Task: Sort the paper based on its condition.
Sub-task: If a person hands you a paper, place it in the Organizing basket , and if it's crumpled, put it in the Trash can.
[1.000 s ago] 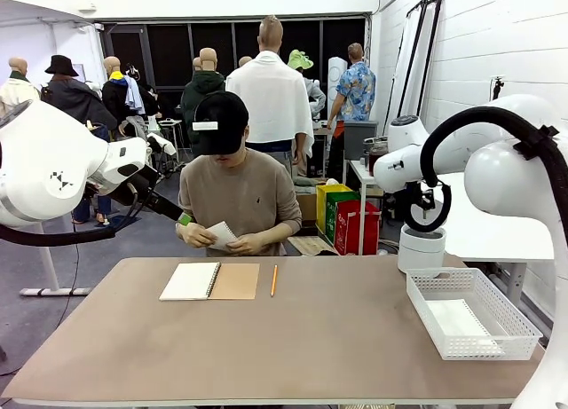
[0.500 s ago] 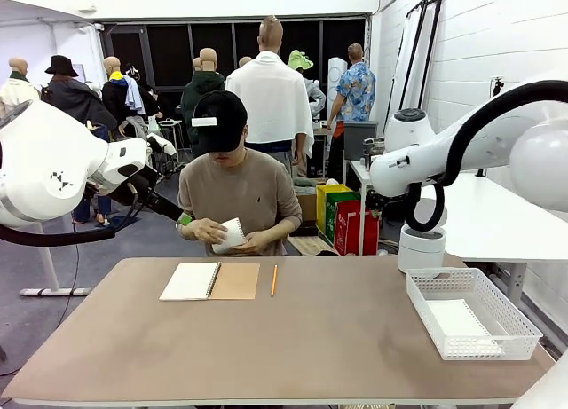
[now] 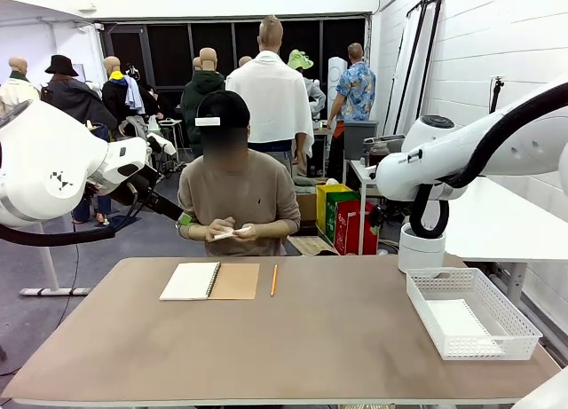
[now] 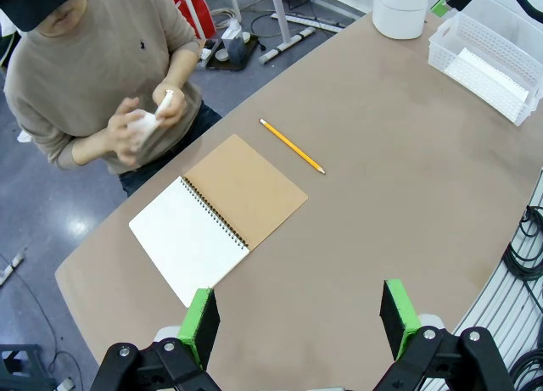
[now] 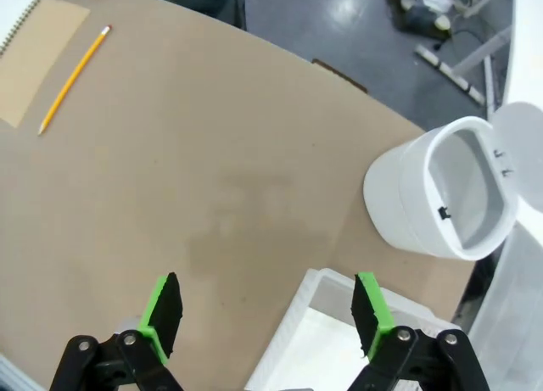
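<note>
Paper is lying flat in the white basket at the right end of the tabletop, and the right pincer hangs over that basket's corner, jaws wide, nothing in them. Left pincer is spread wide too, up above the open notebook and pencil. Farther back, the person's hands are scrunching another sheet beyond the far edge.

White paper crumpled between the person's hands
</note>
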Available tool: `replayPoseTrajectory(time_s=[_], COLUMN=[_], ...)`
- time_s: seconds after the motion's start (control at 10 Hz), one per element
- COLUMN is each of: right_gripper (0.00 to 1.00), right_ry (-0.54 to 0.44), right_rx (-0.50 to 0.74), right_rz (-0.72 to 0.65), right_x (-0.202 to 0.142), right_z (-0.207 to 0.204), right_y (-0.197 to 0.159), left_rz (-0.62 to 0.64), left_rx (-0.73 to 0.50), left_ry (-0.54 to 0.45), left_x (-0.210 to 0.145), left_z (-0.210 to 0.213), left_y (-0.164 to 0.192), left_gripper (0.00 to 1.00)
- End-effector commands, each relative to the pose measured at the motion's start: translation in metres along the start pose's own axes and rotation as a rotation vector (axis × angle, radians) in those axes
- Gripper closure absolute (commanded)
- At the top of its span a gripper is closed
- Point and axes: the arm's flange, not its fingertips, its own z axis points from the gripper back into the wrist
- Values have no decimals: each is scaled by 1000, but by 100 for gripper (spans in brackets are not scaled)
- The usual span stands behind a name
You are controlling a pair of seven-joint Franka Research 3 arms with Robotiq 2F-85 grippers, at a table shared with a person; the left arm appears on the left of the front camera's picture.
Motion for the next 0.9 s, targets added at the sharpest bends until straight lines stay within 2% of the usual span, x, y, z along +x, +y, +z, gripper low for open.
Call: replayPoseTrajectory(time_s=[0.0,0.4,0.8], right_gripper=[0,0,0], right_ry=[0,-3,-29], right_rx=[-30,-7,230], right_rz=[-51,-36,157], right_x=[8,3,6], right_z=[-3,1,27], right_y=[-1,-1,51], left_rz=[3,3,3], left_rx=[-7,-7,-7], left_ry=[-1,-1,-1], left_x=[-1,-1,-1], left_z=[0,0,0], left_y=[1,1,1], left_gripper=[0,0,0])
